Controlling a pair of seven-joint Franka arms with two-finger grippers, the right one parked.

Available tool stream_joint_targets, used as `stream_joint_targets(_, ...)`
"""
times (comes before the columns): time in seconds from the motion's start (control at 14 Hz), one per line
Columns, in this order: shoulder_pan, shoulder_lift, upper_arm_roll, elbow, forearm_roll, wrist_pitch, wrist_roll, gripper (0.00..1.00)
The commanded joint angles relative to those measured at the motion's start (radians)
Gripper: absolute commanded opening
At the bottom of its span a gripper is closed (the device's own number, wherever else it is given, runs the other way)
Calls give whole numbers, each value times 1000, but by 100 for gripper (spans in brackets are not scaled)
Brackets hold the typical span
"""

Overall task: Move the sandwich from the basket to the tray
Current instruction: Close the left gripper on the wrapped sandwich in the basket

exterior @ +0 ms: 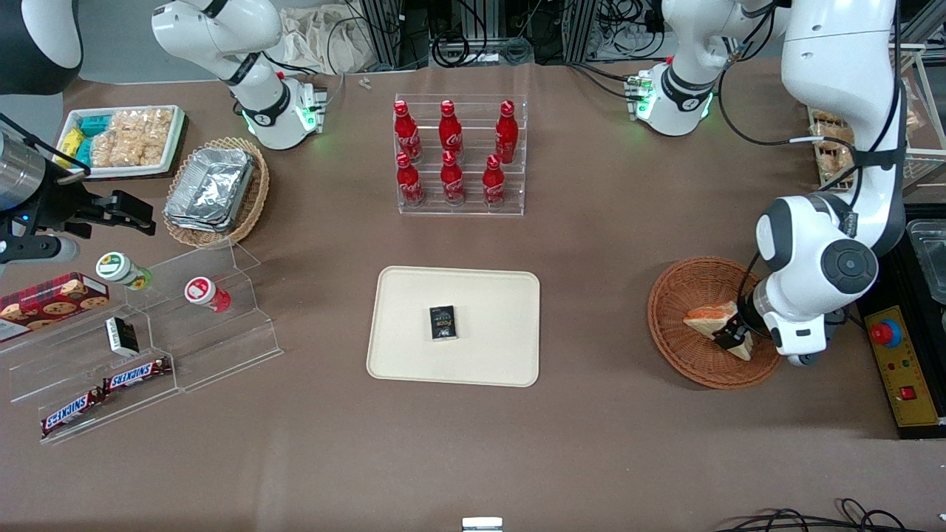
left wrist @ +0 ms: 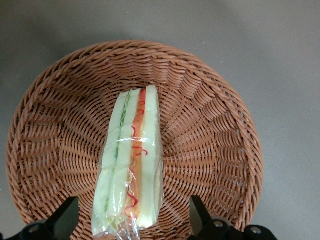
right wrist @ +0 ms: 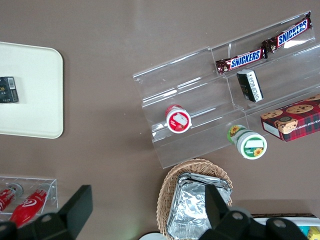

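The sandwich (exterior: 706, 319), a wrapped wedge of white bread with orange and green layers, lies in the round reddish-brown wicker basket (exterior: 669, 310) toward the working arm's end of the table. My left gripper (exterior: 732, 337) is low over the basket, at the sandwich's end nearer the front camera. In the left wrist view the gripper (left wrist: 133, 212) is open, with one black finger (left wrist: 67, 216) on each side of the sandwich (left wrist: 131, 165) and a gap to each; the basket (left wrist: 210, 125) surrounds them. The cream tray (exterior: 414, 310) lies mid-table with a small black box (exterior: 443, 323) on it.
A clear rack of red cola bottles (exterior: 460, 155) stands farther from the front camera than the tray. A yellow control box with a red button (exterior: 898, 362) lies beside the basket. A tan oval basket of foil containers (exterior: 214, 191) and a clear snack stand (exterior: 148, 332) lie toward the parked arm's end.
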State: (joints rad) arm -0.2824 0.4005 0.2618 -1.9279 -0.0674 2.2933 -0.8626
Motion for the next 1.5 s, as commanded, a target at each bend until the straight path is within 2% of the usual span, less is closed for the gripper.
stream_joint_targets(0.0,-6,6,2,-6,-9,17,-19,100)
stream_joint_targets(0.36,-3,24,2,-22,-12,29,-21,100)
stream_joint_targets(0.57,-3,70,2,-28,-14,109,-21,100)
stream_joint_targets(0.71,-3,99,2,-25,-60,142,-21,97)
stream_joint_targets(0.79,-6,101,2,-25,-71,143,-19,69)
stream_joint_targets(0.86,-9,98,2,-23,-71,141,-18,13)
stream_joint_targets(0.93,-15,90,2,-19,-71,130,-15,0)
stream_joint_targets(1.14,-20,57,2,-7,-71,72,-6,0)
stream_joint_targets(1.29,-17,12,2,47,-69,-64,16,0)
stream_joint_targets(1.43,-17,-9,4,163,-66,-246,52,0)
